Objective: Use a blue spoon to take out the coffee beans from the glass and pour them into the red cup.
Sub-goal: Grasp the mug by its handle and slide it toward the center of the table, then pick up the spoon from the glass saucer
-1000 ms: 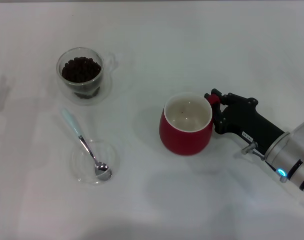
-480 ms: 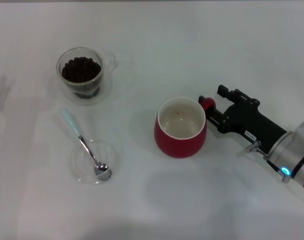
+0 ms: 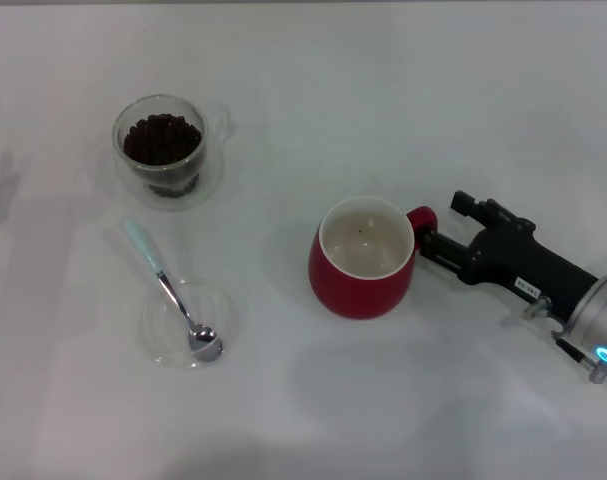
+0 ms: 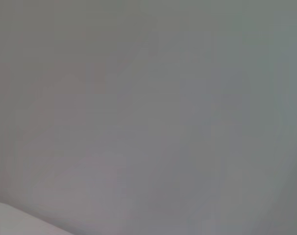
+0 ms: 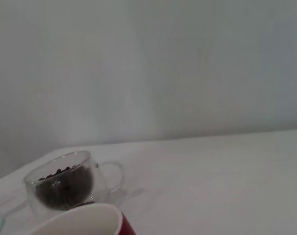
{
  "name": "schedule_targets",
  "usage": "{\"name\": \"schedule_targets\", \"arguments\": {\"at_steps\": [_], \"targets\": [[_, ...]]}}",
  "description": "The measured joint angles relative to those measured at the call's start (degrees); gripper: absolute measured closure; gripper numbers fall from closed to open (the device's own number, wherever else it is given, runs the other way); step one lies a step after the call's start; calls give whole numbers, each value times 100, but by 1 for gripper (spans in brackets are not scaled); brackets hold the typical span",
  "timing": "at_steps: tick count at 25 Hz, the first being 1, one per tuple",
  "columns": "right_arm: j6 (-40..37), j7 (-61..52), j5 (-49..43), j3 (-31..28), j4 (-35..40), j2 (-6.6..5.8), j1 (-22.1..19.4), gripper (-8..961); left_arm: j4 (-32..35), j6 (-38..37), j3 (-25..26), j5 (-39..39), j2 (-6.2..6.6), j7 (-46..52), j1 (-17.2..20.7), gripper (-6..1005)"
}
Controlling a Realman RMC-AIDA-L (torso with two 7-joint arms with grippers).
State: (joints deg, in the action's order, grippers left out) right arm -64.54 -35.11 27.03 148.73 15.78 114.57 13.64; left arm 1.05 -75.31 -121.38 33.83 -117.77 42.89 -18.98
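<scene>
The blue spoon [image 3: 161, 280] lies untouched, its metal bowl resting in a shallow clear dish [image 3: 190, 322], so scooping has not begun. Just beyond its handle stands the glass [image 3: 164, 150], full of coffee beans [image 3: 161, 139]. Well to the spoon's right sits the red cup [image 3: 363, 256], upright on the desk [image 3: 313, 90]. The right end effector [image 3: 435, 238] is at the cup's handle with fingers spread, gripping nothing, probably after positioning the cup. The left end effector is out of sight.

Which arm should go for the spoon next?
Left, probably. The blue spoon lies on the robot's left, its bowl in a clear dish, below the glass. The right gripper is by the red cup handle, across the table. The left gripper is out of view.
</scene>
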Motion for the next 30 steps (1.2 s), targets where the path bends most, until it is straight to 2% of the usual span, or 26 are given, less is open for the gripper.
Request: {"name": "schedule_targets", "arguments": {"at_steps": [3,7,15,18,21,24,26,30], "targets": [[-364,-472,-324,0,-296,-35,44,106,0,-2,0,-1,0,0,0,199],[-1040,-920,-522,0,-814,-7,106,108,1,-2,0,1,0,0,0,198],[-1614,-1335,-546,-13,-1374,-31,32,112,-7,-20,0,0,-4,51,13,200],[-1993,-1474,-508,-79,-1723,-25,-35,113,-47,-93,0,6,-16,415,56,200],[-2215,-1648,-457,-215,-2045,-61,-65,118,-53,-167,-4,4,26,1020,142,199],[-2304,-1590,-185,-656,-2216,-71,-83,118,-57,-212,-43,-151,121,2008,240,199],[-2321,-1315,158,-1156,-2220,-27,-88,118,-62,-225,-59,-436,202,2912,303,199],[-2281,-168,906,-2391,-1689,77,-150,118,-69,-414,-60,-1200,391,4428,344,199]]}}
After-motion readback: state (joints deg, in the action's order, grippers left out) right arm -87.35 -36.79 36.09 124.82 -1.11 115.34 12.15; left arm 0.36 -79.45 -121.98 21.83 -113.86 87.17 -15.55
